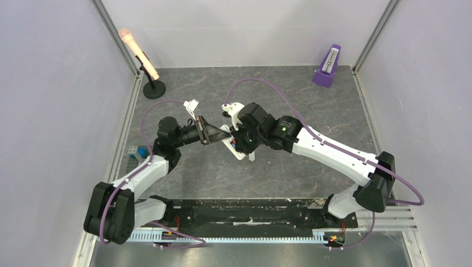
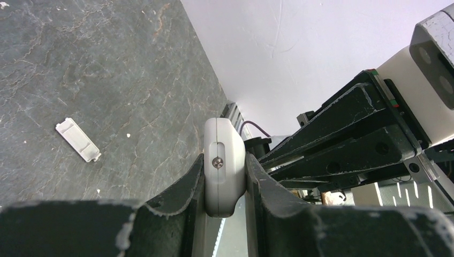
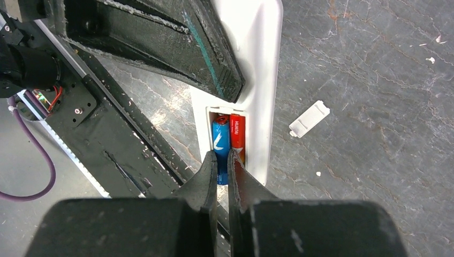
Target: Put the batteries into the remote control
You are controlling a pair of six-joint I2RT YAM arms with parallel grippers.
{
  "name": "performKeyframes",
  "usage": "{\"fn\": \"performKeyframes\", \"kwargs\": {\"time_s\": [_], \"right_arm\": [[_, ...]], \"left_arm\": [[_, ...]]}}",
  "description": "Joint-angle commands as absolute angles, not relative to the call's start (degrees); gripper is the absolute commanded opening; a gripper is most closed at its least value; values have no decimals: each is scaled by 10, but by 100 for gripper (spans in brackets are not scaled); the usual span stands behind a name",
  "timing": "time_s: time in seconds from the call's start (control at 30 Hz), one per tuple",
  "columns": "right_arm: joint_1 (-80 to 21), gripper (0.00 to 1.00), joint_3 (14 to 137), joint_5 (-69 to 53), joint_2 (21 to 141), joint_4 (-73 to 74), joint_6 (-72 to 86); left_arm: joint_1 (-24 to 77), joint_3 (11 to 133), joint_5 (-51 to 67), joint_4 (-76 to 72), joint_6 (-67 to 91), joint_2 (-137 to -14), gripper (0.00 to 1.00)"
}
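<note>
My left gripper (image 2: 225, 171) is shut on the white remote control (image 2: 224, 144) and holds it edge-on above the table. In the right wrist view the remote (image 3: 262, 80) shows its open battery bay. A blue battery (image 3: 220, 136) and a red-orange battery (image 3: 237, 134) lie side by side in the bay. My right gripper (image 3: 223, 155) has its jaws almost together, with the tips right over the near end of the blue battery. In the top view both grippers, left (image 1: 221, 133) and right (image 1: 238, 143), meet at the remote (image 1: 238, 152) mid-table.
The white battery cover (image 3: 309, 118) lies loose on the stone table, also in the left wrist view (image 2: 77, 140). A microphone on a stand (image 1: 139, 53) is at the back left. A purple metronome (image 1: 328, 67) is at the back right. A small tray (image 1: 136, 153) sits at the left edge.
</note>
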State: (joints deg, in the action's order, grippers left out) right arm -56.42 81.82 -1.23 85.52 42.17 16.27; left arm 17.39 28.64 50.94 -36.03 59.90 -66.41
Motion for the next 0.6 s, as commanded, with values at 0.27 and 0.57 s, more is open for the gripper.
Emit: {"fn": "performKeyframes", "kwargs": {"time_s": [0.27, 0.57], "right_arm": [[-566, 16, 894, -4, 905, 445, 164], [-565, 37, 904, 17, 893, 456, 177]], "left_arm": [[177, 266, 540, -444, 616, -657, 2], [177, 260, 508, -467, 637, -683, 2]]}}
